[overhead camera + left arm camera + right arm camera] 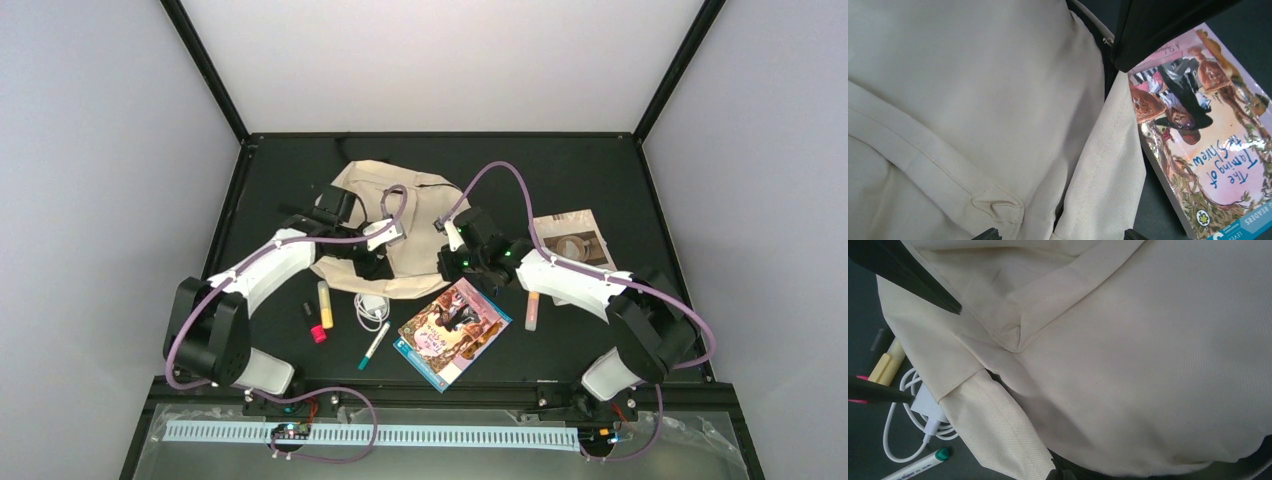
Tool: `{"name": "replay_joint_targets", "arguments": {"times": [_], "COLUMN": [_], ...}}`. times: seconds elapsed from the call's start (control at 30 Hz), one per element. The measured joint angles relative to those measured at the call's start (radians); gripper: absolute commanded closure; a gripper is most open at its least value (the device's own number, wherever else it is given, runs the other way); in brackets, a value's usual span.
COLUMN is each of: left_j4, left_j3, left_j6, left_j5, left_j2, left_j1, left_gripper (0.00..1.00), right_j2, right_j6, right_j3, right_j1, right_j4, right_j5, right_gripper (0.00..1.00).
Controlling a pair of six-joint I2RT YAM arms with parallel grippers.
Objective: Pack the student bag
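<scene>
1. Nearest you, the book [455, 333] lies flat on the bench [600, 170] between the arms. Its long axis runs near-left to far-right.
2. Just beyond it, the student bag [415, 265] sprawls mid-bench, its near hem just beside the book's far corner.
3. Your left end effector [1059, 234] hovers over that hem, jaws apart and gripping nothing. The book is just to its near-right, so I'd send this arm.
4. Your right end effector [1052, 474] is closed tight, seemingly pinching the bag's hem.

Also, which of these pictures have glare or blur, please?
Left wrist view: glare on the glossy book, and the student bag fabric looks soft, slightly unfocused. Right wrist view: bag weave sharp, soft shadows in the folds. Top view: even light, no strong glare.
</scene>
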Motion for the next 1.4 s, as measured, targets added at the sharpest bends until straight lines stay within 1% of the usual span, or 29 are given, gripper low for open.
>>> {"name": "replay_joint_targets", "arguments": {"times": [0.13, 0.17, 0.23, 0.4, 0.5, 0.53, 0.63, 0.7, 0.73, 0.87, 0.97, 1.07, 1.17, 1.33, 1.4], "left_j4": [0.011, 0.016, 0.026, 0.057, 0.090, 0.106, 0.134, 0.171, 0.222, 0.226, 0.223, 0.217, 0.204, 0.206, 0.219], "left_j3": [-0.001, -0.002, -0.005, -0.017, -0.017, -0.015, 0.011, 0.045, 0.077, 0.102, 0.103, 0.119, 0.137, 0.152, 0.152], "left_j6": [0.032, 0.039, 0.050, 0.057, 0.037, 0.029, 0.002, -0.023, -0.043, -0.045, -0.033, -0.024, -0.027, -0.063, -0.084], "left_j5": [-0.046, -0.054, -0.068, -0.106, -0.126, -0.130, -0.133, -0.135, -0.140, -0.146, -0.154, -0.175, -0.180, -0.139, -0.127], "left_j2": [0.024, 0.033, 0.055, 0.095, 0.102, 0.102, 0.116, 0.143, 0.182, 0.219, 0.231, 0.251, 0.265, 0.266, 0.268], "left_j1": [-0.042, -0.053, -0.067, -0.079, -0.079, -0.079, -0.080, -0.084, -0.097, -0.125, -0.159, -0.190, -0.201, -0.201, -0.206], "left_gripper": [0.39, 0.43, 0.45, 0.58, 0.62, 0.63, 0.58, 0.49, 0.44, 0.39, 0.40, 0.42, 0.43, 0.44, 0.42], "right_j2": [0.000, 0.000, 0.000, 0.000, -0.009, -0.017, -0.047, -0.065, -0.068, -0.058, -0.054, -0.061, -0.079, -0.117, -0.117], "right_j6": [0.001, 0.001, 0.001, 0.001, 0.008, 0.018, 0.052, 0.086, 0.131, 0.168, 0.204, 0.241, 0.280, 0.333, 0.347], "right_j3": [-0.003, -0.005, -0.010, -0.010, -0.012, -0.017, -0.042, -0.067, -0.090, -0.094, -0.102, -0.121, -0.140, -0.182, -0.190], "right_j1": [0.000, 0.000, 0.000, 0.000, -0.005, -0.010, -0.038, -0.061, -0.082, -0.084, -0.093, -0.118, -0.136, -0.145, -0.153], "right_j4": [0.016, 0.022, 0.028, 0.034, 0.038, 0.043, 0.070, 0.098, 0.130, 0.160, 0.189, 0.213, 0.220, 0.244, 0.256], "right_j5": [-0.003, -0.003, -0.003, 0.001, 0.010, 0.012, 0.010, 0.000, -0.017, -0.032, -0.042, -0.049, -0.053, -0.047, -0.048], "right_gripper": [0.99, 0.99, 0.99, 0.99, 0.99, 0.99, 0.99, 0.99, 0.99, 0.99, 0.99, 0.99, 0.99, 0.99, 0.99]}}
